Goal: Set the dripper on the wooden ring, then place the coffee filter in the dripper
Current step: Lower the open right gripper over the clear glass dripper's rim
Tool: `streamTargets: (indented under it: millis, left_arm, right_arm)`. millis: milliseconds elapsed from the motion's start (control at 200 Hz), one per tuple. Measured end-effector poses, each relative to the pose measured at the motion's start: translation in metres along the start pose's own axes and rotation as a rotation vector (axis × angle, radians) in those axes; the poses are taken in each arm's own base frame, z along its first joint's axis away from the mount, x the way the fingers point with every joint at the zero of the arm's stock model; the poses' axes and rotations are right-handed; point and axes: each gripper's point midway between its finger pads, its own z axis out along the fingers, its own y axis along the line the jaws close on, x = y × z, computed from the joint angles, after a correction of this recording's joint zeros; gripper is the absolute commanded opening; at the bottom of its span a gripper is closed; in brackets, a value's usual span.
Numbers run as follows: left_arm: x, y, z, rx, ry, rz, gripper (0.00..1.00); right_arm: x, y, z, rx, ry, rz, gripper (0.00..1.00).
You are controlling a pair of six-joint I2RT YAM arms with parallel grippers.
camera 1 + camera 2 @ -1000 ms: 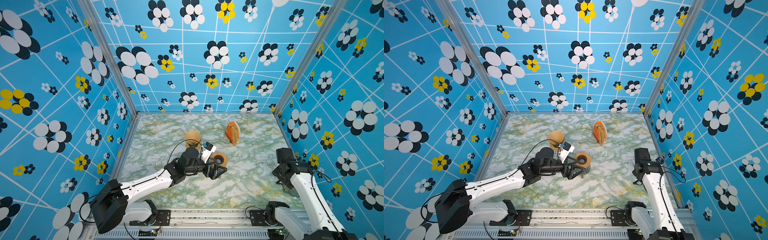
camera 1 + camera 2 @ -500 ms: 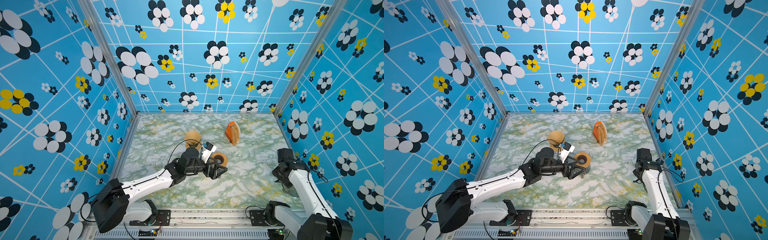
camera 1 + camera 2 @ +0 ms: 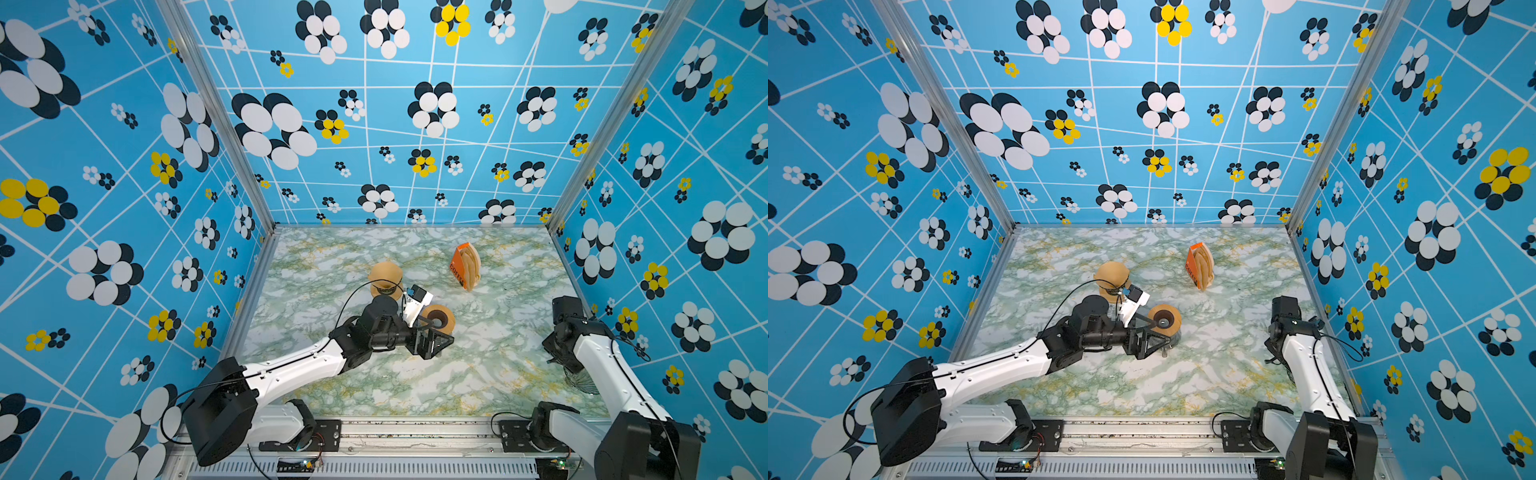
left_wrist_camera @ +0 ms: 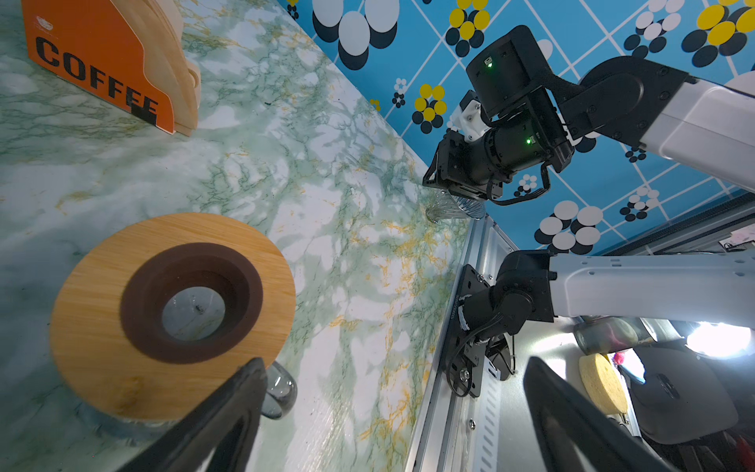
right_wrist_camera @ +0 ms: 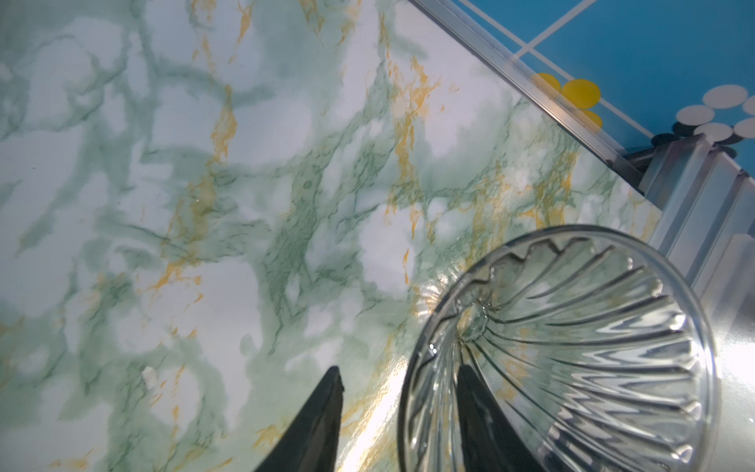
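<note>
The dripper (image 5: 572, 347) is a clear ribbed glass cone at the table's front right, also seen in a top view (image 3: 582, 380) and the left wrist view (image 4: 455, 208). My right gripper (image 5: 399, 370) stands open astride its rim, one finger inside the cone and one outside on the table side. Tan coffee filters (image 4: 171, 61) are stacked in an orange "COFFEE" holder (image 3: 465, 266) at the back. My left gripper (image 4: 394, 361) hovers wide open and empty beside a round wooden stand (image 4: 171, 314) with a dark centre hole.
A tan cone-shaped thing (image 3: 384, 274) sits behind the left wrist. The wooden stand (image 3: 437, 318) rests on a glass vessel mid-table. The dripper lies close to the right wall and the front metal rail (image 4: 470, 367).
The right arm has shifted slightly over the dripper and its jaws have narrowed around the rim. The left arm and the other things have stayed put.
</note>
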Motion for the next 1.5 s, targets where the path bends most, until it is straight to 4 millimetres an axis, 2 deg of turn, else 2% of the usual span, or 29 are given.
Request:
streamTargets:
  millis: [525, 810, 1070, 1500]
  left_arm:
    - [0.000, 0.000, 0.000, -0.001, 0.001, -0.001, 0.99]
    - [0.000, -0.001, 0.000, 0.001, 0.007, 0.000, 0.99]
    - [-0.015, -0.010, 0.005, 0.020, 0.004, 0.021, 0.99]
    - [-0.010, -0.006, 0.009, 0.019, 0.027, 0.007, 0.99]
  right_arm:
    - [0.001, 0.002, 0.001, -0.009, 0.004, 0.000, 0.35]
    - [0.002, 0.004, 0.002, -0.020, 0.007, 0.000, 0.33]
    - [0.003, 0.004, 0.002, -0.022, 0.010, -0.002, 0.32]
    - [0.008, 0.008, 0.006, -0.025, 0.046, -0.035, 0.29]
